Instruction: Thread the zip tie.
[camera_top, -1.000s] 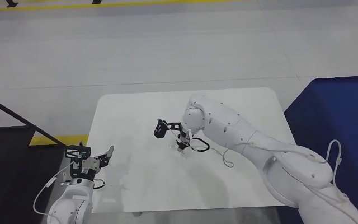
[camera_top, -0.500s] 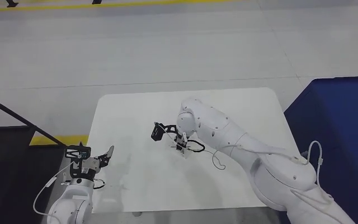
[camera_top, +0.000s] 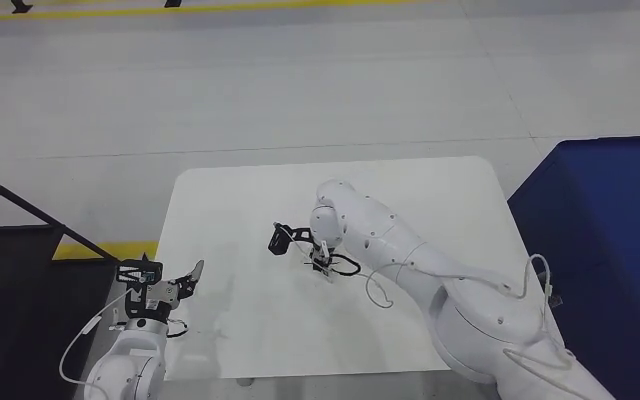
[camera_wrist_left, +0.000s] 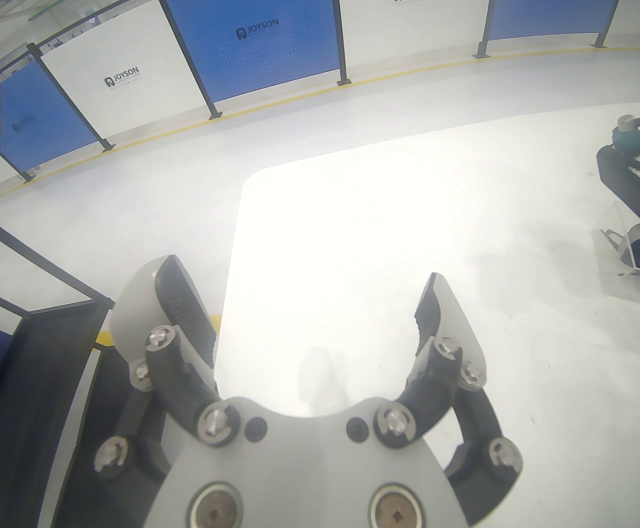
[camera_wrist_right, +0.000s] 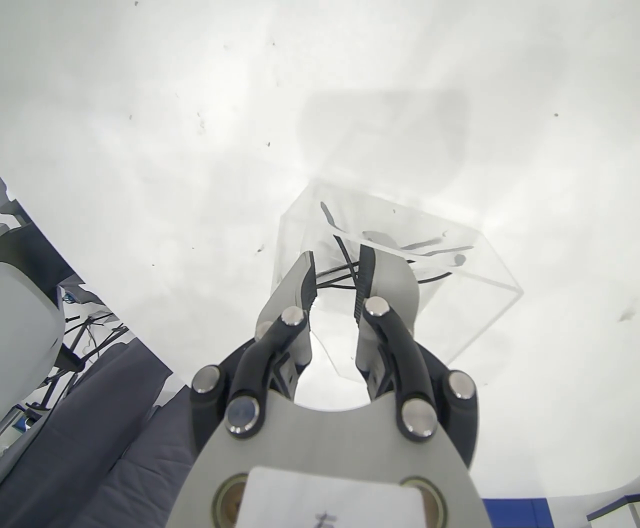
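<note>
You have the right pincer poised at the clear box, its fingers narrowed to a slim gap and clamping nothing; I judge this a pick posture, set to close on a single strand; the zip tie runs between the fingertips, black, thin and bowed; just beyond them the other ties lie crossed inside the box; the table spreads beneath; the left pincer, well apart from the right, gapes wide and empty, presumably held ready to take the tail.
</note>
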